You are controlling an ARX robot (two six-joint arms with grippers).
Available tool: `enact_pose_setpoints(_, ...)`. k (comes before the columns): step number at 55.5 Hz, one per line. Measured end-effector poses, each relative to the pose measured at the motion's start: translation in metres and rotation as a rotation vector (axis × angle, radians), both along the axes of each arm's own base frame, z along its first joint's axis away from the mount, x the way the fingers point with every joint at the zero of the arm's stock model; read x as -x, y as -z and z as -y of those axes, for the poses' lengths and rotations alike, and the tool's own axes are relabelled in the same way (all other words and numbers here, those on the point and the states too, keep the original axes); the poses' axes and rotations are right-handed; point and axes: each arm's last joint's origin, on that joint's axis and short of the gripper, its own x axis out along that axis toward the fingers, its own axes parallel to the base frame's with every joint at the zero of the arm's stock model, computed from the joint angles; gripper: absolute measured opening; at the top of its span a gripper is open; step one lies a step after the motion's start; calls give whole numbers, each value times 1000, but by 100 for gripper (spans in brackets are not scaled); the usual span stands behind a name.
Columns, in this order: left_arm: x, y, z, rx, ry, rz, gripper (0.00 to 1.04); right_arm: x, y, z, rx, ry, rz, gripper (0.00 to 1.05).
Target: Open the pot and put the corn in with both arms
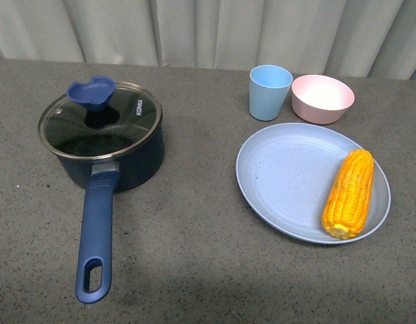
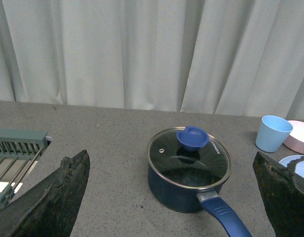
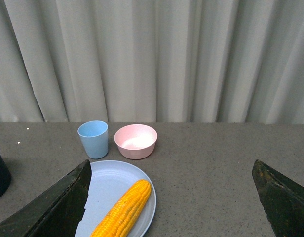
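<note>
Evidently, left gripper (image 2: 170,154) and right gripper (image 3: 171,163) both stood spread, empty. The pot (image 1: 103,152) sat lidded at table (image 1: 194,243) left; the corn (image 1: 350,194) lay on the plate (image 1: 282,169), right. Lifting the lid (image 1: 130,121) required centring on the knob (image 1: 92,92) before closing.

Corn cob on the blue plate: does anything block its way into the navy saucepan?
Yes: the glass lid with blue knob sits closed on the dark navy saucepan. Nothing stands on the table between it and the yellow corn cob; the light blue cup and pink bowl sit behind the blue plate.
</note>
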Motion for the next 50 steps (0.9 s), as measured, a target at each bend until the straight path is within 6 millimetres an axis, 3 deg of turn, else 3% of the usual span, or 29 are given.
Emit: enact_pose_setpoints(50, 0, 0, 0, 0, 0, 0, 98, 0, 0, 0, 0, 0, 0, 95)
